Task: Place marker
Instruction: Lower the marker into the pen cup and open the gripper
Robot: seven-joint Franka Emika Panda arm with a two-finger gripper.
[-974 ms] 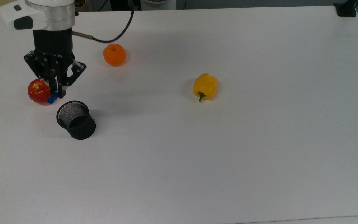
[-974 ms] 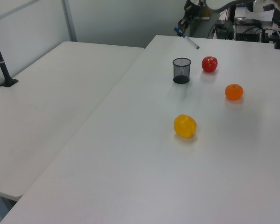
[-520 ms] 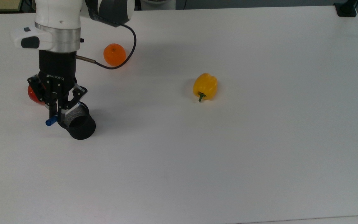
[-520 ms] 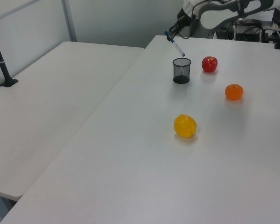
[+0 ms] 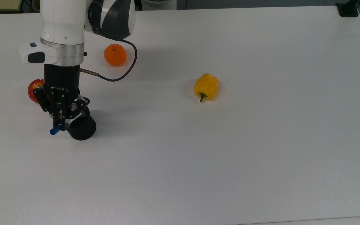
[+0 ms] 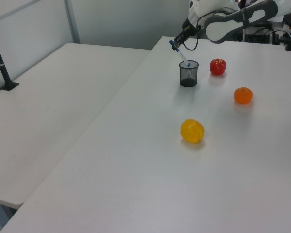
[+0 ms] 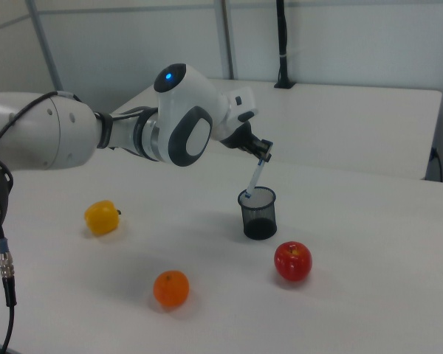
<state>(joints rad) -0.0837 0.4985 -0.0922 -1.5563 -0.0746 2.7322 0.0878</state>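
Since a second ago, the pincer (image 5: 60, 122) has travelled from beside the apple to above the black mesh cup (image 5: 80, 125), fingers clamped on the marker (image 7: 255, 177). In the right view, the marker hangs tilted, its lower end at the cup's rim. Nearest in the right view, the orange (image 7: 170, 288) sits on the white worktop (image 5: 230, 156); the apple (image 7: 292, 261) lies to the right view's right, just before the cup, and the yellow pepper (image 7: 102, 217) far left.

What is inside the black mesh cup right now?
The marker's lower tip reaches the mesh cup's rim; the gripper holds it tilted. The cup's bottom is covered.
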